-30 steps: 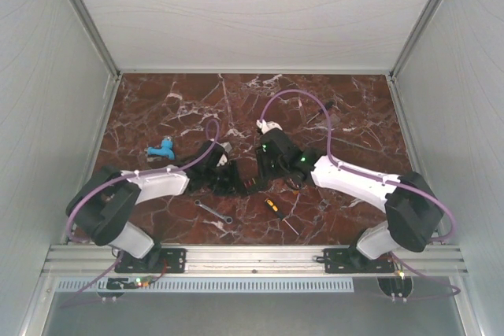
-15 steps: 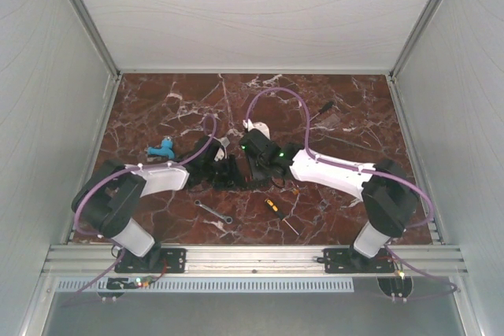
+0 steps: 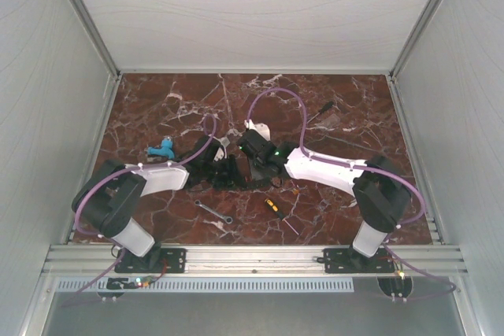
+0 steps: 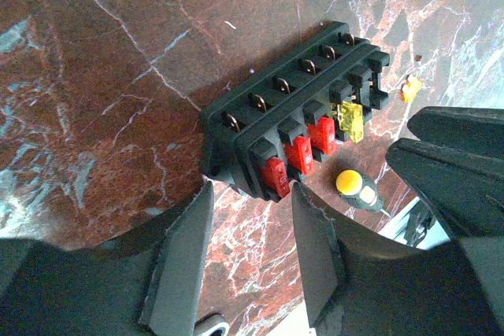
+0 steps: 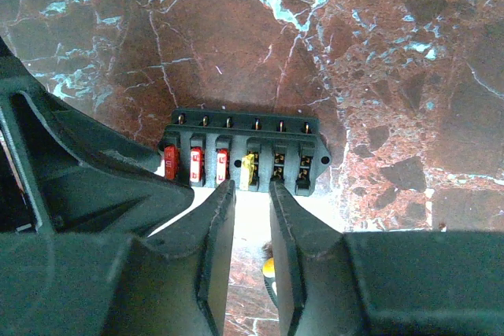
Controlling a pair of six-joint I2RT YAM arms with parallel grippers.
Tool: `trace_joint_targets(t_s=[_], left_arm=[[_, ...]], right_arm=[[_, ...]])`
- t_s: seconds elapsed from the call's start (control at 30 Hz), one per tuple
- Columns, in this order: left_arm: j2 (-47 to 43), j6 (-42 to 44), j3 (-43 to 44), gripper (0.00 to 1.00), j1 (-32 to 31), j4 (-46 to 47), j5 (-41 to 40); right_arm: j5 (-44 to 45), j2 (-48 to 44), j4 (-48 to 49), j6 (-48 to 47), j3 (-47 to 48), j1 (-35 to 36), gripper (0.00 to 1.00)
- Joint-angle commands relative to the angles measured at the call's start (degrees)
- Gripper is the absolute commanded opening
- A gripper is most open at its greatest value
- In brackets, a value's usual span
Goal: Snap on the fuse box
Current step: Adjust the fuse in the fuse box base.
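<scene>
while in left pincer's [image 4: 250, 194] clench, one fuse box [image 4: 291, 116]: three red fuses [image 4: 298, 155], one yellow fuse [image 4: 350, 120]; right pincer [image 5: 250, 186] ajar

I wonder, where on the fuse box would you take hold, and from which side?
Grip the fuse box at its short end beside the red fuses, coming in lengthwise, jaws across its narrow width: the long side walls look flat and parallel, and the fuse face stays clear.

Clearance about the fuse box [image 5: 244, 155]: one short end is occupied by the left hand [image 4: 252, 190], the near long side by the right hand [image 5: 250, 185] (fingers narrowly parted, at the yellow fuse [image 5: 248, 169]). Beyond the far long side lies bare tabletop [image 5: 236, 45]. Screwdriver [image 3: 281, 216] and wrench [image 3: 213, 212] lie apart, toward the bases; a loose orange fuse [image 4: 410, 88] sits nearby.
</scene>
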Motion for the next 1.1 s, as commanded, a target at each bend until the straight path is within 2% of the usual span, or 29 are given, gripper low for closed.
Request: trace_joint_targets(t_s=[0.0,0.5,1.07], left_arm=[[1.59,1.68,0.27,0.46,0.24,-0.86,-1.11],[2.38,1.42,0.26,0.45,0.24,-0.68,-0.38],[2.37,1.23,0.00,0.45,0.24,-0.69,0.08]], right_arm=[[0.80,0.72,1.10,1.45,1.40,0.42,0.21],[1.13,3.02,2.66,1.85,1.51,1.09,0.16],[5.43,3.50,3.36,3.59,1.10,1.51,0.11]])
